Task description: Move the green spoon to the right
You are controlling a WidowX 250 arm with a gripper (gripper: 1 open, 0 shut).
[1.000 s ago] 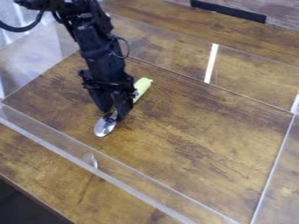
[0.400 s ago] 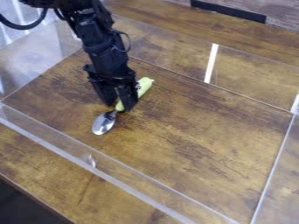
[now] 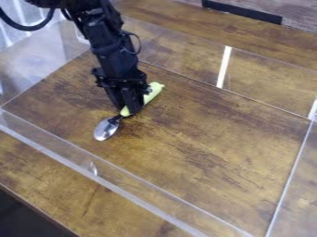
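Spoon [image 3: 151, 93] is on the left part of the worktop [image 3: 210, 153], bowl toward the near edge, pincer [image 3: 125, 112] right at its green handle. Can't tell if it's gripped or not. Looks like early days, so pretty much the whole rightward move is left.

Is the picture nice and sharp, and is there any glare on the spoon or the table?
In the camera view, everything looks somewhat soft; a bright glint sits on the spoon's bowl, the wooden table has a mild sheen, and the dark gripper's fingertips blur together.
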